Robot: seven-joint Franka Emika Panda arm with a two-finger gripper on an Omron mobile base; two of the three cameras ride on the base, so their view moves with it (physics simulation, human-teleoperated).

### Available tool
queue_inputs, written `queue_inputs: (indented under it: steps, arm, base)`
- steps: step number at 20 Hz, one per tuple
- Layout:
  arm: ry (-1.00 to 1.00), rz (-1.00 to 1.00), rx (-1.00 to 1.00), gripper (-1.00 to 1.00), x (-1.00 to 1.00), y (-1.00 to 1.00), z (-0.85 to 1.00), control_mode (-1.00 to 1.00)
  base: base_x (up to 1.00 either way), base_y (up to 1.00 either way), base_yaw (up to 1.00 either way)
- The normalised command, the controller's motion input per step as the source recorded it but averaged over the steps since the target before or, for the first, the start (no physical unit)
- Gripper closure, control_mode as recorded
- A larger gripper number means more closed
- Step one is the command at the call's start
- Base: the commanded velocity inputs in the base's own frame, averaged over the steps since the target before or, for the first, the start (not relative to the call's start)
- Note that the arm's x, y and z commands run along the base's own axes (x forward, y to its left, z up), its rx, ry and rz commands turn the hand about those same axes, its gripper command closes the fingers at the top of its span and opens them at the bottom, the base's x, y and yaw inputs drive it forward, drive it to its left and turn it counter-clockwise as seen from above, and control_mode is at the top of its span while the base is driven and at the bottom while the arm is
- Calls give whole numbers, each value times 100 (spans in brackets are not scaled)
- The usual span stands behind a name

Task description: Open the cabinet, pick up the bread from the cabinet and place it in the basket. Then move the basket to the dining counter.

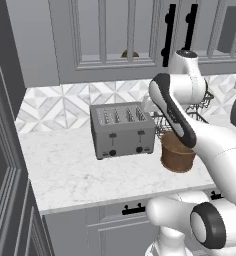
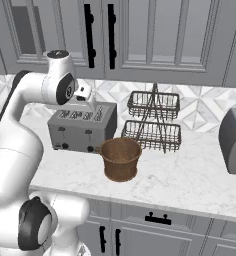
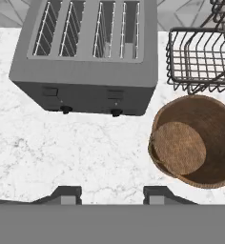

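In the hand view, the hand (image 3: 112, 193) is hanging above the marble table (image 3: 62, 152), pointing down at it. Its two dark fingertips (image 3: 66, 194) are standing apart at six o'clock with nothing between them, so the hand is released and is gripping nothing.

Just past the tips, at about three o'clock in that view, the brown basket (image 3: 195, 143) is sitting upright on the table with its round bottom bare. At twelve o'clock from the hand the grey toaster (image 3: 90, 57) is standing with its four slots facing up and its two knobs turned toward the front edge. The basket is sitting just beside the toaster's right front corner; whether the two are touching I cannot tell.

Behind the basket, at about one o'clock, the black wire rack (image 2: 154, 122) is standing with two tiers, near the tiled wall (image 1: 60, 107).

Farthest and highest, the grey cabinet (image 1: 110, 40) is hanging over the table with its glass doors closed and its long black handles (image 2: 100, 35) side by side. Through the glass in the left base view, the bread (image 1: 129, 54) is lying as a small brown lump on the cabinet shelf, at about twelve o'clock above the toaster.
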Motion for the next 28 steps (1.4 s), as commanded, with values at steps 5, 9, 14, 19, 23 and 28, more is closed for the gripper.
queue_inputs:
  steps: [5, 9, 14, 19, 23, 28]
  arm:
    - [-2, 0, 0, -100, -49, -10, -1, -100]
    - [-21, -4, 2, -100, -39, -6, 15, -100]
    - [-40, 0, 4, -100, 1, 0, 80, -100]
    - [-38, 1, 0, -100, 1, -17, 85, -100]
    - [-3, 0, 0, -100, 7, -56, 87, -100]
    - [0, 2, 0, -100, 32, -18, 58, -100]
  base:
    - [0, 0, 0]
    - [0, 0, 0]
    - [0, 0, 0]
    - [0, 0, 0]
    - [0, 0, 0]
    - [0, 0, 0]
